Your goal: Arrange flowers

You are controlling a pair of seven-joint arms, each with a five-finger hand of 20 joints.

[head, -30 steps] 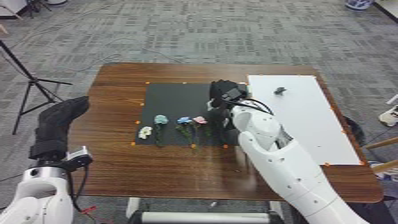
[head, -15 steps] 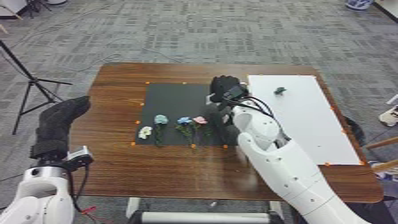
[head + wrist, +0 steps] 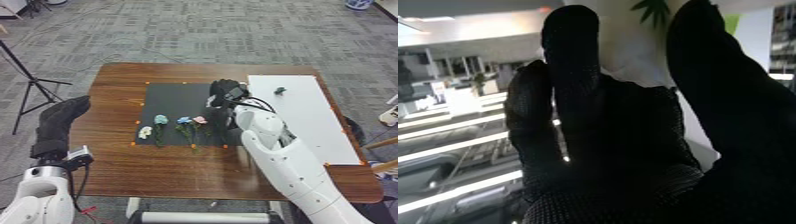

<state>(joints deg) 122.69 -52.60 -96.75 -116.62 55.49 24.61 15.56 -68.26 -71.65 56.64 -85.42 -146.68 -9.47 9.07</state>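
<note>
- My right hand [image 3: 220, 89] is over the black mat [image 3: 167, 98]; I can't tell whether it's gripping anything.
- 4 flowers [image 3: 161, 119] lie on the mat's nearer half.
- I'd handle stems [image 3: 159, 135] lightly, sparing blooms.

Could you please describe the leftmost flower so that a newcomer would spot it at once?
On the brown table, find the black mat left of the white board. The flower lies near the mat's near left corner. It is white, and its head lies nearer the robot than the pale blue bloom beside it.
</note>
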